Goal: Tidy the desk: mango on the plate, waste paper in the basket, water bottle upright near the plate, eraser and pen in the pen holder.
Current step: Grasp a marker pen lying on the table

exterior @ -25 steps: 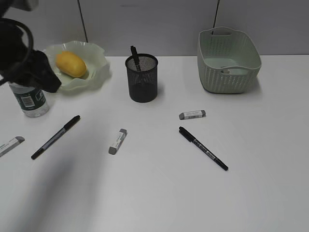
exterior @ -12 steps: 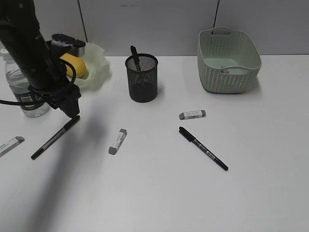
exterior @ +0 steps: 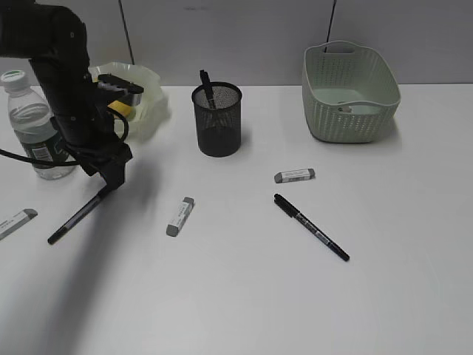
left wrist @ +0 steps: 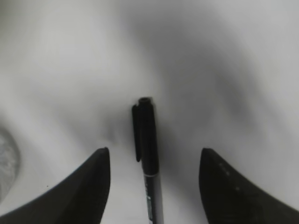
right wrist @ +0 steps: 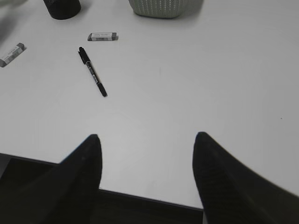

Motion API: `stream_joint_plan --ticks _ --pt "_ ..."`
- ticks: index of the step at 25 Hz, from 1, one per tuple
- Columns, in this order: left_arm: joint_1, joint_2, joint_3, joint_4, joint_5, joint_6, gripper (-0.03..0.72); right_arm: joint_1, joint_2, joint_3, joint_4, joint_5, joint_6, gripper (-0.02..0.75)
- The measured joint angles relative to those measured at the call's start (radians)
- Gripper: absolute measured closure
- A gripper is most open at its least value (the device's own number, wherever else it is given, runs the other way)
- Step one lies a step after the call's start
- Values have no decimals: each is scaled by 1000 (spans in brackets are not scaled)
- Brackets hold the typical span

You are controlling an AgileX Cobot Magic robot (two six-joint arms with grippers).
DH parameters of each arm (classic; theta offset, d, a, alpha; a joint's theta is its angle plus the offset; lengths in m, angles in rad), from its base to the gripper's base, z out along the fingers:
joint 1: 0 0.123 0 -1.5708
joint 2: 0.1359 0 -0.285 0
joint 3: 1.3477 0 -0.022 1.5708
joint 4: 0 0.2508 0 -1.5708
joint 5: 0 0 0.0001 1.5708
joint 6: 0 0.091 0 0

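My left gripper (exterior: 111,176) is open, low over the cap end of a black pen (exterior: 76,217). In the left wrist view the pen (left wrist: 148,154) lies between the spread fingers, untouched. The mango (exterior: 120,110) lies on the plate (exterior: 154,95), mostly hidden by my arm. The water bottle (exterior: 33,127) stands upright left of the plate. The pen holder (exterior: 217,122) holds one pen. A second pen (exterior: 310,226) and three erasers (exterior: 294,175) (exterior: 179,216) (exterior: 16,222) lie on the desk. My right gripper (right wrist: 147,135) is open and empty over the desk's front edge.
The basket (exterior: 349,92) stands at the back right with a small white scrap inside. In the right wrist view I see the second pen (right wrist: 92,71), an eraser (right wrist: 102,36) and the basket's base (right wrist: 161,7). The desk's dark front edge (right wrist: 140,200) is below.
My left arm has swung from in front of the bottle down and right to the left pen's cap end. The bottle now shows. Nothing on the desk has moved.
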Motion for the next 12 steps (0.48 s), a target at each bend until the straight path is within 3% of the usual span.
stream_joint_plan --ticks 12 --pt "8 44 0 4 -49 -2 279 0 0 0 -3 0 0 247"
